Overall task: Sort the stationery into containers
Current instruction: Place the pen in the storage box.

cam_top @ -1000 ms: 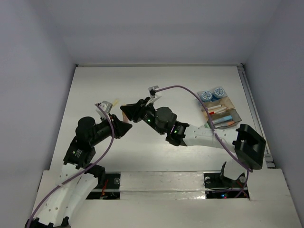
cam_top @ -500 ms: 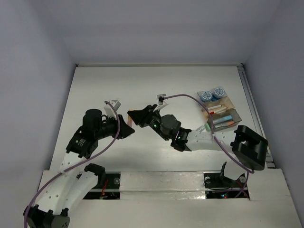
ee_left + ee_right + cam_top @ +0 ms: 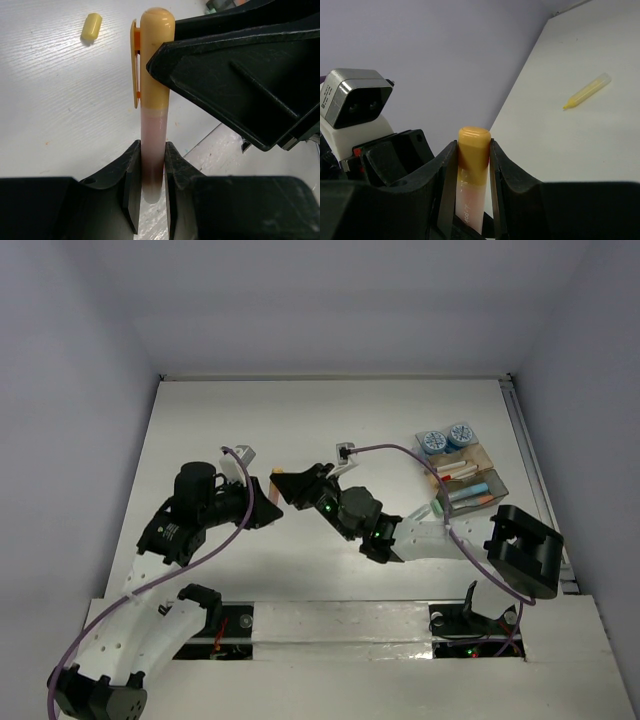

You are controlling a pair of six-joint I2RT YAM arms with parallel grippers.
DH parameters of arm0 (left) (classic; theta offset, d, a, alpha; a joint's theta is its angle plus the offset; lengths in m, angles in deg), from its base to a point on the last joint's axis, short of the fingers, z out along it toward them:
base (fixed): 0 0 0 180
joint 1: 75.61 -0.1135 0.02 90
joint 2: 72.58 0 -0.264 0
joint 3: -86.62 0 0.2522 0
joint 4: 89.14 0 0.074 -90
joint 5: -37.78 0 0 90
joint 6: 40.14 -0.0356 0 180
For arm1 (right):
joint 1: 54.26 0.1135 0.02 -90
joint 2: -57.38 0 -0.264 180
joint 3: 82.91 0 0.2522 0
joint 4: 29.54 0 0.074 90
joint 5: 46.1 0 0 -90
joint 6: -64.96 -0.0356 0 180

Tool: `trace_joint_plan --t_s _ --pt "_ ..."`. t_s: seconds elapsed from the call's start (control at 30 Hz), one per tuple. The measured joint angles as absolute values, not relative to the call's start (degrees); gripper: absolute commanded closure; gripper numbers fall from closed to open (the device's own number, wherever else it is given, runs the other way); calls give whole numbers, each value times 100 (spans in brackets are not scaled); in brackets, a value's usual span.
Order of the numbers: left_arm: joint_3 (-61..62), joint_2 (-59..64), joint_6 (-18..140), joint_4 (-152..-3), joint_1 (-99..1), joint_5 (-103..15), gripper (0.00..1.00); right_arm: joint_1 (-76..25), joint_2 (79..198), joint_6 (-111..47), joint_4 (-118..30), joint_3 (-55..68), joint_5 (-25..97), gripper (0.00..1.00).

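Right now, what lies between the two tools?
One orange-capped pen: the left tool grips its barrel, the right tool its cap. Both wrist views show this.

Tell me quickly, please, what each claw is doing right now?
Left claw: closed on the pale barrel of the orange-capped pen.
Right claw: closed on the cap end of the same pen.

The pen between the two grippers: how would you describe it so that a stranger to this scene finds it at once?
Look at the middle of the white table, where the left gripper and right gripper meet. Both clamp one pen. It has a pale pink barrel and a yellow-orange clipped cap, whereas the short yellow stub lies loose on the table.
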State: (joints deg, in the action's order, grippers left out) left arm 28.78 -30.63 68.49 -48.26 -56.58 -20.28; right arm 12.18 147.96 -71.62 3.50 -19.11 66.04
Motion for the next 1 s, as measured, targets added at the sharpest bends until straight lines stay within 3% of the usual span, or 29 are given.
trace_joint_plan --t_s 0.3,0.4,0.43,0.53,0.8,0.83,0.87,1.0 --pt "2861 -3041 6847 -4778 -5658 -2037 100 1292 14803 -7173 202 -1845 6787 100" --pt "2902 -3139 6860 -4942 -5658 -2002 81 1279 14654 -7064 -170 -1677 6807 100" --pt "2926 -3205 6862 -5025 -5658 -1991 70 1255 14602 -7027 -286 -1616 6785 100" --pt "3003 -3449 6884 -5744 -5782 -2264 49 964 14436 -6918 -926 -1421 6256 100" --pt "3294 -4147 6777 -6402 -5883 -1986 21 -695 14541 -6856 -2102 -643 5926 100" --pt "3311 -4212 6775 -6418 -5883 -1947 6 -946 14530 -6878 -2137 -608 5937 100" --pt "3333 -4269 6740 -6450 -5883 -1910 2 -1213 14484 -6889 -2220 -621 5959 100" --pt "3554 -4507 6794 -6706 -5883 -1774 1 -2089 13767 -6959 -2675 -1428 6239 100"
